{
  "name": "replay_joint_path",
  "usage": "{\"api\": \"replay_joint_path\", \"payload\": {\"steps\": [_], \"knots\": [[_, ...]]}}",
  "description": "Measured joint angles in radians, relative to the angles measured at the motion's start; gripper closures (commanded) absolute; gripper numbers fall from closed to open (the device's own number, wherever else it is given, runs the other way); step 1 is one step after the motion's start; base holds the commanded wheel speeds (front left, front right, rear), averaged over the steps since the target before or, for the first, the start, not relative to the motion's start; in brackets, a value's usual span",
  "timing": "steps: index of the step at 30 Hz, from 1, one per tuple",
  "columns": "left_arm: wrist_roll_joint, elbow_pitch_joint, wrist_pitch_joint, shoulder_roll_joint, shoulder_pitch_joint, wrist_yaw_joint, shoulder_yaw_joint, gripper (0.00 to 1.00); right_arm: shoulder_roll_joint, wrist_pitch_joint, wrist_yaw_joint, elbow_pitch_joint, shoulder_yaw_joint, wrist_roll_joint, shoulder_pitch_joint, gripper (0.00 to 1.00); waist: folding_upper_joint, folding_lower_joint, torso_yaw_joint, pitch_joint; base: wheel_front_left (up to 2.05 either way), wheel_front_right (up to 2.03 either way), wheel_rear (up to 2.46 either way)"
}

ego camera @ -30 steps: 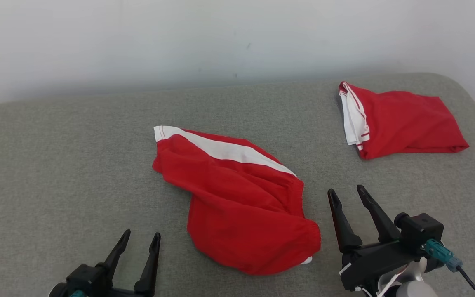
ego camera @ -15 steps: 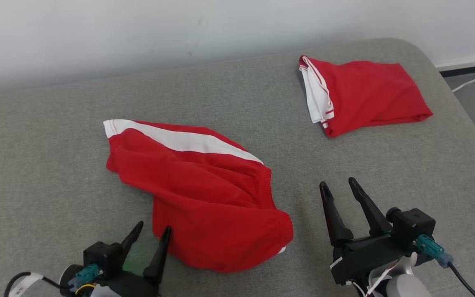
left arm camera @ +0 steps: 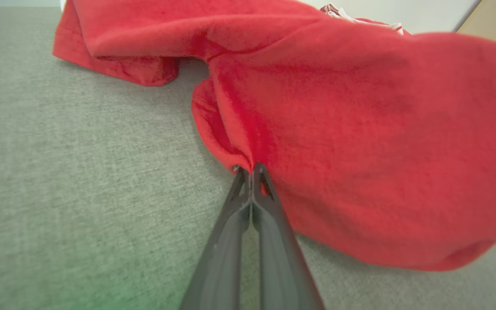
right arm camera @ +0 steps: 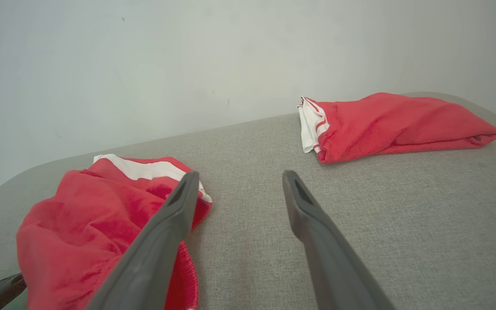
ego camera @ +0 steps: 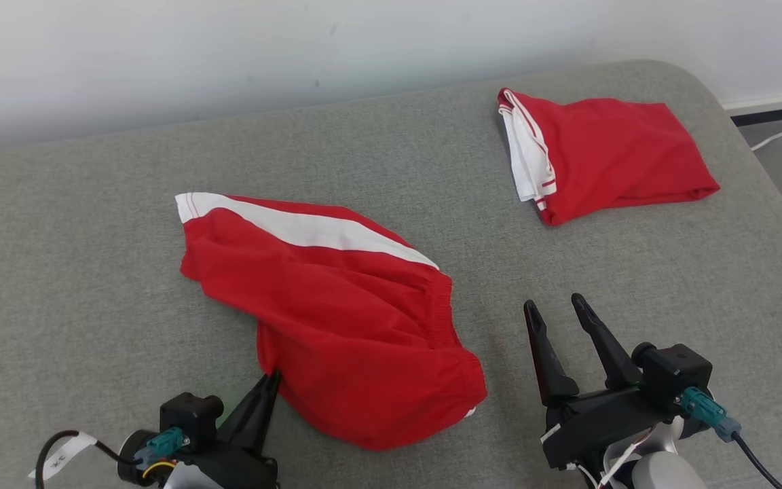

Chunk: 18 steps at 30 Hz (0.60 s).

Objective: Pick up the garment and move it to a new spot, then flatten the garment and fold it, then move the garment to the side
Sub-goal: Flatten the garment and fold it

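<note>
light bright, even | shadows faint under garment (ego camera: 337, 319) | left tool (left arm camera: 252, 168) blurred up close | green glow beside it

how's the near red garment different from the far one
The near garment lies spread and rumpled; the far garment is folded into a neat stack. The left gripper is shut on the near garment's edge; nothing touches the far garment. Both are red with white trim.

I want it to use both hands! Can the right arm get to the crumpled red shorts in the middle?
Probably yes. The open right gripper is just beside the red shorts, with bare grey surface between them.
</note>
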Motion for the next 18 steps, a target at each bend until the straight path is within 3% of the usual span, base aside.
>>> {"api": "replay_joint_path", "payload": {"steps": [8, 18], "knots": [[0.001, -0.118, -0.016, 0.011, 0.048, 0.056, 0.035, 1.0, -0.002, -0.01, 0.0, 0.015, -0.001, 0.007, 0.009, 0.0, 0.0, 0.0, 0.051, -0.024, 0.0, 0.0, 0.0], [0.016, -0.437, 0.048, 0.093, 0.233, 0.17, 0.078, 1.0, -0.001, -0.016, 0.0, 0.041, -0.004, 0.016, 0.027, 0.0, 0.0, -0.0001, 0.148, -0.06, 0.0, 0.0, 0.0]]}}
